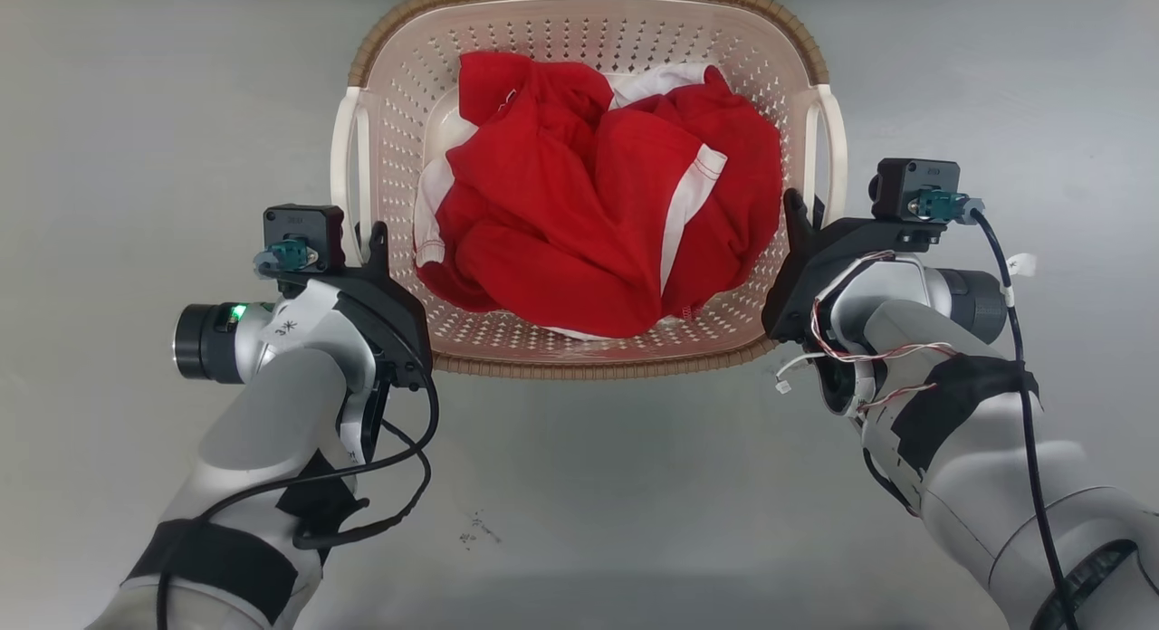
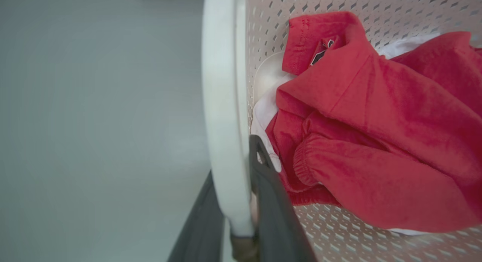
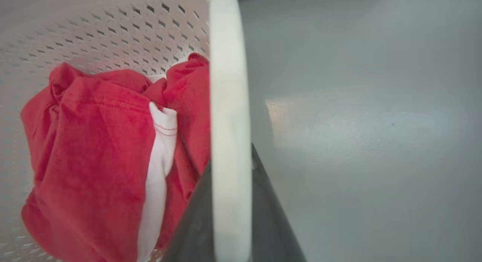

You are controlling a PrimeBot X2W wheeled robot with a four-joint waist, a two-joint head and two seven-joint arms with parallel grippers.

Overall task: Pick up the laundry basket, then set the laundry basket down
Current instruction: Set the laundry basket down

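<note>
Basket status: the laundry basket (image 1: 579,37) lies at 12 o'clock in the head view, over a grey surface (image 1: 136,114). You cannot tell from these views whether its base touches that surface. A red garment (image 1: 579,214) with white trim lies inside.

Claw status: the left claw (image 1: 369,250) sits at the 9 o'clock side of the basket, at the near end of the left handle (image 1: 342,159). In the left wrist view its two dark fingers (image 2: 269,186) stand one on each side of the white bar, both touching it. Treat this claw as clenched on the handle. The right claw (image 1: 797,215) sits at the 3 o'clock side, on the right handle (image 1: 835,141). In the right wrist view the bar runs between the two fingers with no gap showing. Treat this claw as clenched on its handle too.

Step in hand: judge this as the two-handed hold, with both handles secured and the set-down not yet done.

Next move: raise or lower both arms together at an equal rate. Keep the rim level from 9 o'clock to 3 o'clock, or the garment may slide to one wall. Both grips sit toward the 6 o'clock end of their handles, so expect the 12 o'clock edge to sag. Do not release either claw until the base rests flat.
</note>
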